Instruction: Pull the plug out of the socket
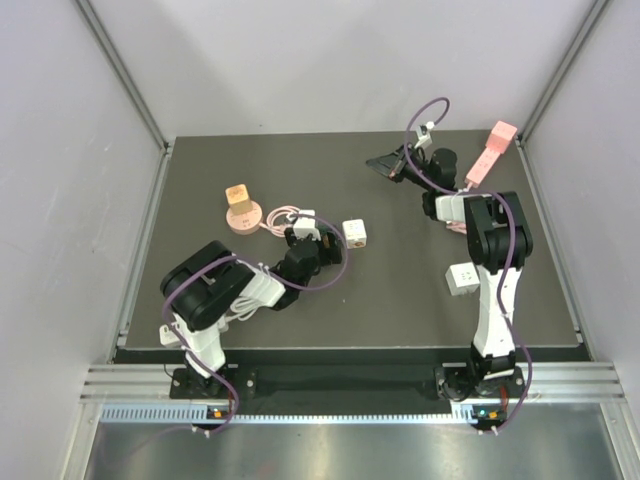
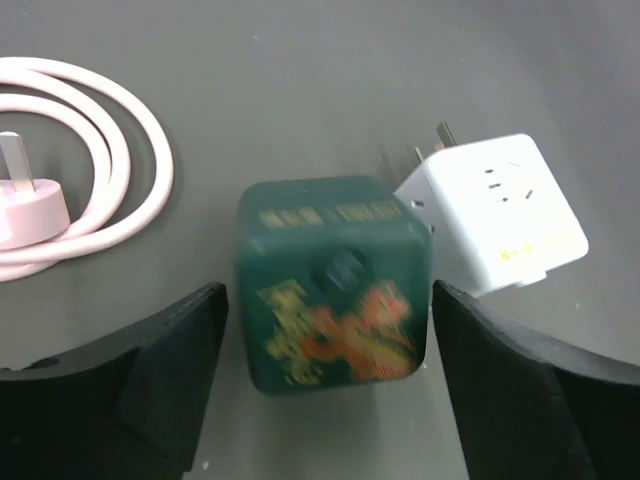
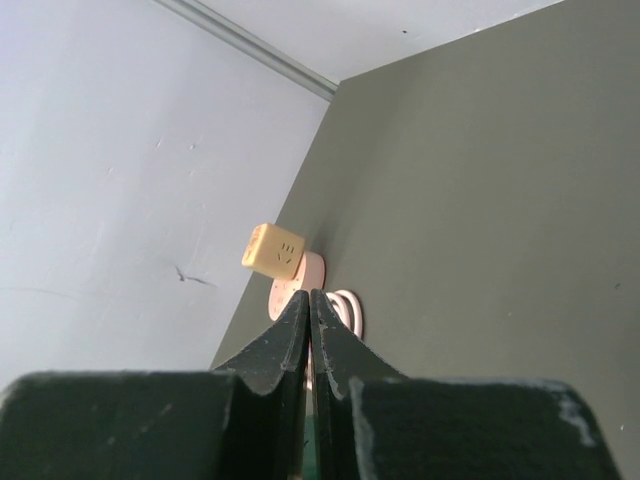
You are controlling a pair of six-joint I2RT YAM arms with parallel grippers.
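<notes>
A: Left arm pose?
B: Folded forward over mid-table, wrist low. Left gripper (image 2: 328, 298) fingers spread wide either side of the green cube socket (image 2: 335, 250), with a gap on both sides and no grip. The cube is blurred.
A: Plug?
B: White plug cube (image 2: 500, 215) lies on the table just right of the green one, prongs bare. Coiled pink cable (image 2: 110, 190) to the left.
A: Right arm?
B: Stretched toward the back of the table. Right gripper (image 3: 311, 310) fingers pressed together, nothing between them, aimed at the yellow cube (image 3: 272, 250).

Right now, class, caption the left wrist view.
Open left tool straddling a green cube, white adapter just beside it.
</notes>
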